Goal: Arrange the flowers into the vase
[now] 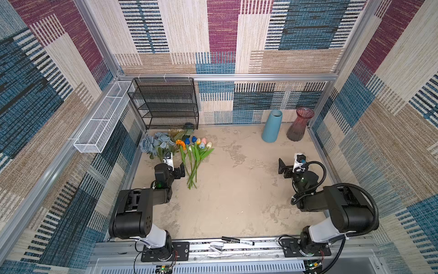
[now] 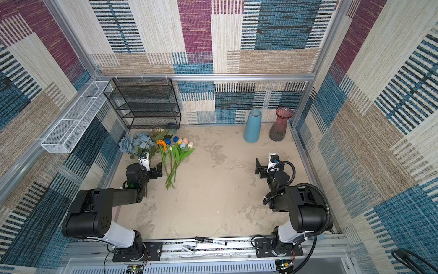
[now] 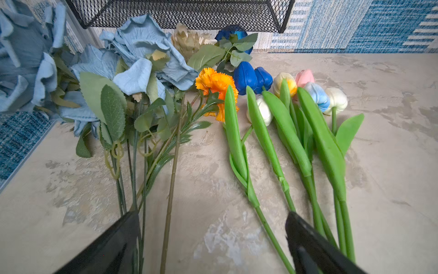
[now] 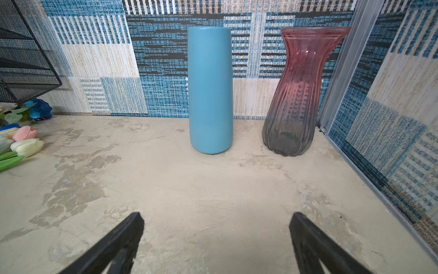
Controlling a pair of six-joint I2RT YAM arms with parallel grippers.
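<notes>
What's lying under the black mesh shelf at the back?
A bright blue rose and a cream sunflower poke their heads beneath the bottom edge of the black mesh shelf. The mesh hides whatever lies farther back under it.

Surface: beige table (image 1: 237, 201) with grey mottled patches.
Back left: flowers (image 1: 180, 147) lie flat, blooms toward the back wall, stems toward the front.
Kinds, from the left wall: dusty-blue roses (image 1: 154, 142), cream sunflower (image 3: 187, 40), bright blue rose (image 3: 233, 35), orange marigold (image 3: 214, 81), tulips (image 1: 202, 144).
Back right: blue cylinder vase (image 1: 272, 125) and pink ribbed glass vase (image 1: 299, 124), both upright, near each other but apart.
</notes>
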